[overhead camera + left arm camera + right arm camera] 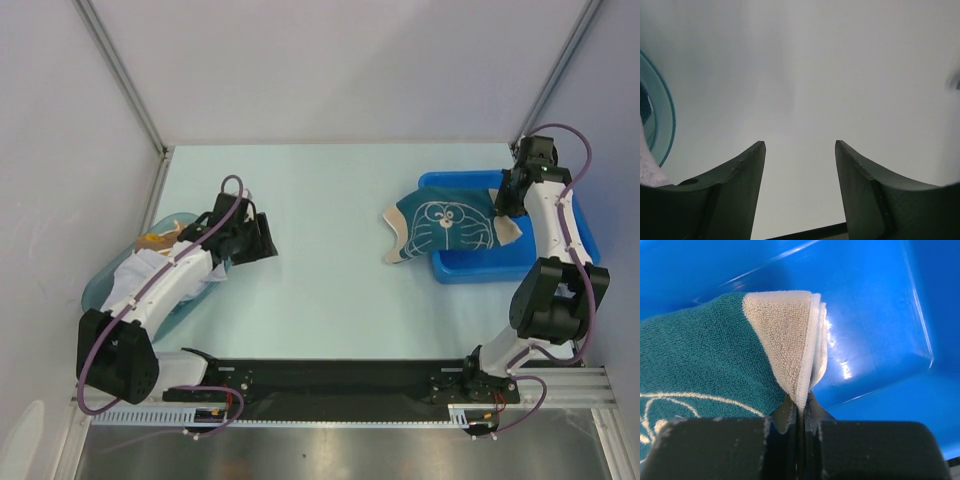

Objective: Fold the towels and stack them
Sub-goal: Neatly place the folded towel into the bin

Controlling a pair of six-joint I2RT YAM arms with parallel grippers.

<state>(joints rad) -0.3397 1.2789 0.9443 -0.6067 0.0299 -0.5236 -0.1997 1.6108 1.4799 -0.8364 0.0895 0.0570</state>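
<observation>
Top view: black rail (330,380) at near edge carries both arms. Right pincer (503,206) meets the teal towel (445,225), which drapes over the blue bin's (560,262) left rim onto the bench (320,290). Left pincer (262,240) hangs beside the teal tub (100,290) of other towels (140,270).

Left wrist: released, empty.

Right wrist: clenched on the towel's turned corner.

Step, probably: laying it in the bin. Next: let go of it.

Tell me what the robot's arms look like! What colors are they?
The left arm and right arm are white tubes with chunky black joints. A purple cable loops along each one. Their jaws are dark, almost black; the left pair looks like two curved, pointed horns. Both stand on a black base plate.
</observation>
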